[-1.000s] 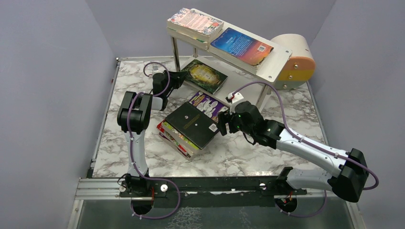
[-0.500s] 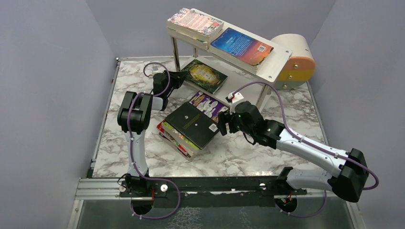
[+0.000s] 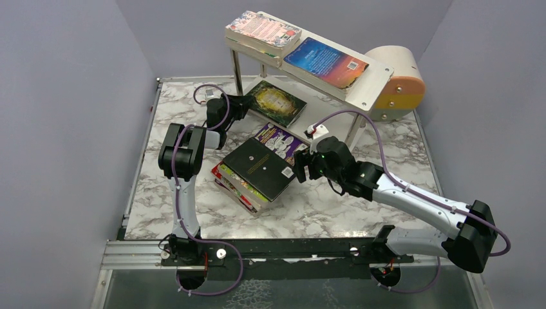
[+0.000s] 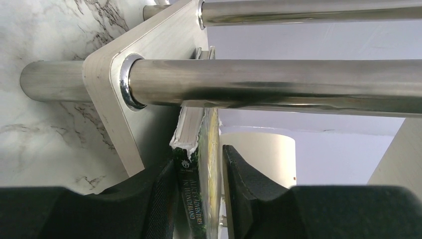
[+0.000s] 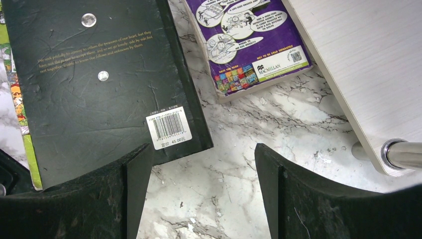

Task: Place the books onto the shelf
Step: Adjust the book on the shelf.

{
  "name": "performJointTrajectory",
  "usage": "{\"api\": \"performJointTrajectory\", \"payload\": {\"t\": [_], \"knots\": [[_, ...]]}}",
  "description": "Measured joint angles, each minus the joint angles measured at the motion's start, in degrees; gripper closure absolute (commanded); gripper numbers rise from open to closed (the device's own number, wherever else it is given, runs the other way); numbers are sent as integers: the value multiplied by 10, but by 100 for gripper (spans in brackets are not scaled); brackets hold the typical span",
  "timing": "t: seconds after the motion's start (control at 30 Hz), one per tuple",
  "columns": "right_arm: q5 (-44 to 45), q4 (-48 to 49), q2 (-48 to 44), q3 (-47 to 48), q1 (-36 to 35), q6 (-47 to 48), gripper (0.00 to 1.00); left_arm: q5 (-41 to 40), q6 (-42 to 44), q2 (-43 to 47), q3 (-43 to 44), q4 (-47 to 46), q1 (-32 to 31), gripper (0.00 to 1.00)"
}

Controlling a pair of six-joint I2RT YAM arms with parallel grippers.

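Books (image 3: 325, 61) lie on the shelf (image 3: 370, 87). The green book (image 3: 278, 102) sits within the left gripper (image 4: 200, 158), grip unclear. A stack (image 3: 257, 168) and a purple book (image 5: 249, 35) remain by the spread, empty right gripper (image 5: 201, 149).

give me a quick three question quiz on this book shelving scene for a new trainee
1. True or false: the right fingers are closed on the black book.
2. The left fingers are: A empty in mid-air, B on either side of Alice's Adventures in Wonderland, C out of every view.
3. Which book tops the pile on the marble table?
Key: 1 false, they are open with nothing between them. 2 B. 3 the black book.
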State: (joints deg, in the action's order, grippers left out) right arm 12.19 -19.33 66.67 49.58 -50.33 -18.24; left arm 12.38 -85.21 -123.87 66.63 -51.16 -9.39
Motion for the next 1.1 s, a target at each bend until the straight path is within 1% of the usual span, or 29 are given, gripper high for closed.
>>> {"api": "performJointTrajectory", "payload": {"t": [0.07, 0.33, 0.63, 0.8, 1.1], "knots": [[0, 0, 0, 0, 0, 0, 27, 0, 0, 0, 0, 3, 0, 70], [0, 0, 0, -1, 0, 0, 27, 0, 1, 6, 0, 31, 1, 69], [0, 0, -3, -5, 0, -2, 27, 5, 4, 24, 0, 63, 16, 68], [0, 0, -3, -5, 0, -2, 27, 18, 8, 24, 0, 74, 26, 66], [0, 0, -3, -5, 0, -2, 27, 38, 13, 24, 0, 94, 34, 66]]}}
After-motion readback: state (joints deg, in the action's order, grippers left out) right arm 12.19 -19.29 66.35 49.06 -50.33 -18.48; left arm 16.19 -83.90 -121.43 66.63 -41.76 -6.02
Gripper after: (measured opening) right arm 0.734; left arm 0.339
